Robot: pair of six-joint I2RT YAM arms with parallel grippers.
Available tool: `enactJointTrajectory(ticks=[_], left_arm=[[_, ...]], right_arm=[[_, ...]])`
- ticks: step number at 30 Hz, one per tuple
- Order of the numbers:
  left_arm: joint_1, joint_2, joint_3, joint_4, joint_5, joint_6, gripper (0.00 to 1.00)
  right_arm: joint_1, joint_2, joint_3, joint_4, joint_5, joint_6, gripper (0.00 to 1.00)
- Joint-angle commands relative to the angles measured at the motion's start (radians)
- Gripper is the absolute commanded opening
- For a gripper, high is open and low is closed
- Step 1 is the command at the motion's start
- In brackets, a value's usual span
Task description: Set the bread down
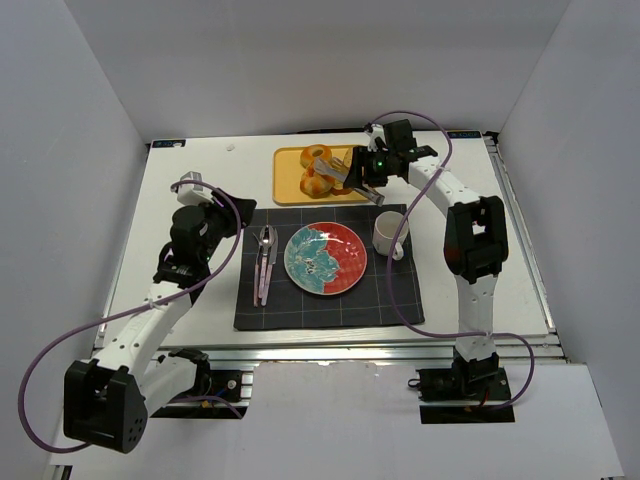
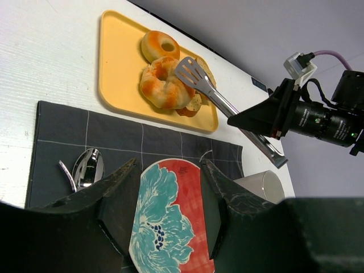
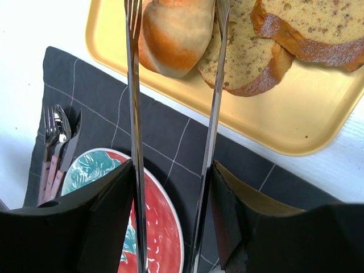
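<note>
Both rolls lie on a yellow tray (image 1: 290,172) at the back. The ring roll (image 1: 316,154) sits behind the orange-and-white striped bun (image 1: 316,184). My right gripper (image 1: 372,166) holds metal tongs (image 1: 336,172). In the right wrist view the tongs' two arms (image 3: 135,114) run either side of the striped bun (image 3: 176,31), right gripper (image 3: 173,216) pressing both. The left wrist view shows the ring roll (image 2: 160,45), the bun (image 2: 165,84) and the tongs' slotted tip (image 2: 190,73) against the bun. My left gripper (image 2: 168,210) is open and empty to the left of the plate (image 2: 170,222).
Two brown speckled loaf slices (image 3: 273,45) lie on the tray right of the bun. A red-and-teal plate (image 1: 325,258) sits on a dark placemat (image 1: 390,300), with cutlery (image 1: 264,262) to its left and a white cup (image 1: 390,234) to its right.
</note>
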Motion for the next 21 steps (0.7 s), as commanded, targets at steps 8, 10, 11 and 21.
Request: enactJointTrajectory(ticks=[8, 10, 11, 21], left_arm=[[0.006, -0.042, 0.014, -0.006, -0.011, -0.001, 0.56], [0.006, -0.042, 0.013, -0.006, -0.011, -0.001, 0.56], [0.006, -0.042, 0.013, -0.005, -0.011, -0.001, 0.56], [0.006, -0.05, 0.011, -0.003, -0.011, -0.003, 0.56]], right_arm=[[0.004, -0.008, -0.023, 0.031, -0.039, 0.057, 0.44], [0.006, -0.011, -0.026, 0.032, -0.051, 0.068, 0.4], [0.004, -0.014, -0.027, 0.033, -0.056, 0.073, 0.35], [-0.016, -0.107, -0.052, 0.086, -0.151, 0.137, 0.07]])
